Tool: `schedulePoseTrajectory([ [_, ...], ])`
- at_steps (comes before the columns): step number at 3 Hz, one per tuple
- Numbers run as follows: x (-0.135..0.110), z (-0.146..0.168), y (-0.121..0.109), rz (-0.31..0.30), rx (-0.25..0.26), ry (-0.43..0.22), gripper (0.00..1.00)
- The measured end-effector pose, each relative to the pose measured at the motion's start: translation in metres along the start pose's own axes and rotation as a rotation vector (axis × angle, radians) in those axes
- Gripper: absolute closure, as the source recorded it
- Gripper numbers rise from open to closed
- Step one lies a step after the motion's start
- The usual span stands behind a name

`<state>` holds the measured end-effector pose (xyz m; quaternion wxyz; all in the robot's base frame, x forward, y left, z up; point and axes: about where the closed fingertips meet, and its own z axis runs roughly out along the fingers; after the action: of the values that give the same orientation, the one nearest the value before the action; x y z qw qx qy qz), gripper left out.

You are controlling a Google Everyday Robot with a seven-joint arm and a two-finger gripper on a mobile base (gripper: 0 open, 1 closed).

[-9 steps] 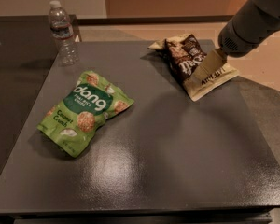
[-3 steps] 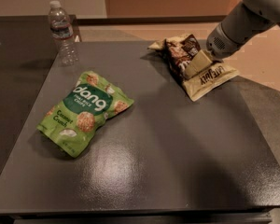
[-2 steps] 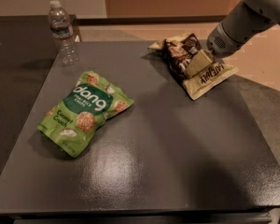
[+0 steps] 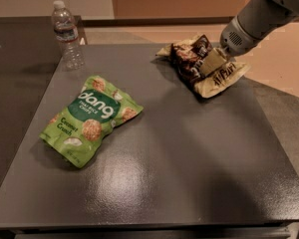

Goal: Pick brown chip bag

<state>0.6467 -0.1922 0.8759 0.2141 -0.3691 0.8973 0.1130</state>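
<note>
The brown chip bag (image 4: pixel 192 63) lies crumpled at the far right of the dark table (image 4: pixel 189 153), its dark brown part toward the back and its cream-yellow band (image 4: pixel 224 78) toward the right edge. My gripper (image 4: pixel 213 62) comes down from the upper right on the grey arm (image 4: pixel 254 21). It sits on the middle of the bag and is shut on it, with the dark part bunched up against it. The bag still rests on the table.
A green "dang" bag (image 4: pixel 89 118) lies left of centre on the table. A clear water bottle (image 4: pixel 67 34) stands at the far left corner. The table's right edge runs close beside the brown bag.
Three seconds ago the gripper was at the bag's right side and the bag lay flatter. It has since moved onto the bag and bunched it up, has only just shut, and is still moving.
</note>
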Motion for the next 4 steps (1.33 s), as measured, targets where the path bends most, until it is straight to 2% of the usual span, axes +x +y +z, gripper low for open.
schedulePoseTrajectory([
  [2,-0.028,-0.034,0.033,-0.101,-0.083,-0.072,1.0],
  [4,-0.055,-0.092,0.061,-0.23,-0.107,-0.208,1.0],
])
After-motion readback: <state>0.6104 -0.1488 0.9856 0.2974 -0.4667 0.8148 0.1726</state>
